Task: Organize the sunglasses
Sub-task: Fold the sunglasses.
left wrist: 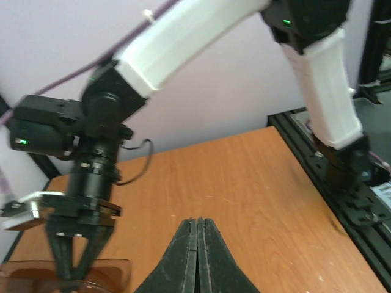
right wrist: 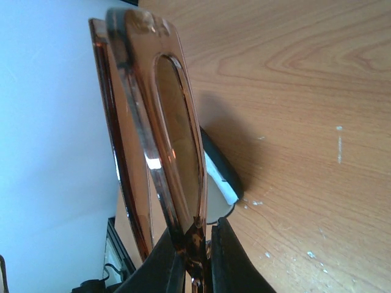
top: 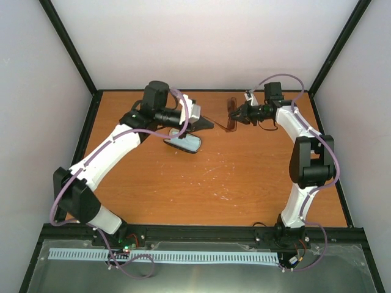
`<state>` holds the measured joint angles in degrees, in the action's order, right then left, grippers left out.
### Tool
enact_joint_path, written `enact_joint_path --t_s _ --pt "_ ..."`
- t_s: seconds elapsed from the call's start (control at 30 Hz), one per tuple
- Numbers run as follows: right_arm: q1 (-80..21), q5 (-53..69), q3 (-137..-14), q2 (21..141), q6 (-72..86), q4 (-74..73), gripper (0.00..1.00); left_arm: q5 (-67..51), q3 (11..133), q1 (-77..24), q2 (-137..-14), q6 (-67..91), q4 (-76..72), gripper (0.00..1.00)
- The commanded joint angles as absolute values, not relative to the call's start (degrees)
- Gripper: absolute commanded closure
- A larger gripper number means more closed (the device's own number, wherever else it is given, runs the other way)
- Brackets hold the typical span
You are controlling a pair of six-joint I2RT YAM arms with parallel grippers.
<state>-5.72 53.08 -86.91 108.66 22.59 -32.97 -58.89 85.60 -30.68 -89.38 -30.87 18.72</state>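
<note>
Orange-brown wooden bench, boxed in by white walls. At its far side, right of centre, the right fingers clamp the sunglasses by the frame, holding them on edge; whether they touch the wood I cannot tell. To their left, the left fingers are pressed together with nothing between them, well above the case.

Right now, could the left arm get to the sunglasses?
Probably yes. The left gripper sits well above the sunglasses, with nothing between them in the top view. But it is shut and would have to open, and the right gripper is clamped on them.
</note>
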Motion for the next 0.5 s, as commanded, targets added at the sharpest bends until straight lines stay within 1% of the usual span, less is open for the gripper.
enact_joint_path --t_s 0.0,0.13,0.23,0.47 --pt "-5.9 57.9 -90.5 109.1 21.1 -34.8 0.97 -64.1 78.9 -30.8 -86.7 -40.7 22.7 0.99" --pt "-7.0 62.1 -89.6 106.9 15.8 -40.0 0.97 -65.6 78.1 -31.1 -88.8 -43.4 22.6 0.99" --pt "-8.5 63.1 -88.4 105.0 12.1 -44.0 0.97 -68.1 78.6 -31.8 -90.3 -43.8 22.1 0.99" --pt "-9.9 65.5 -85.6 101.5 16.3 -39.0 0.97 -70.7 78.5 -32.6 -91.6 -42.6 19.3 0.98"
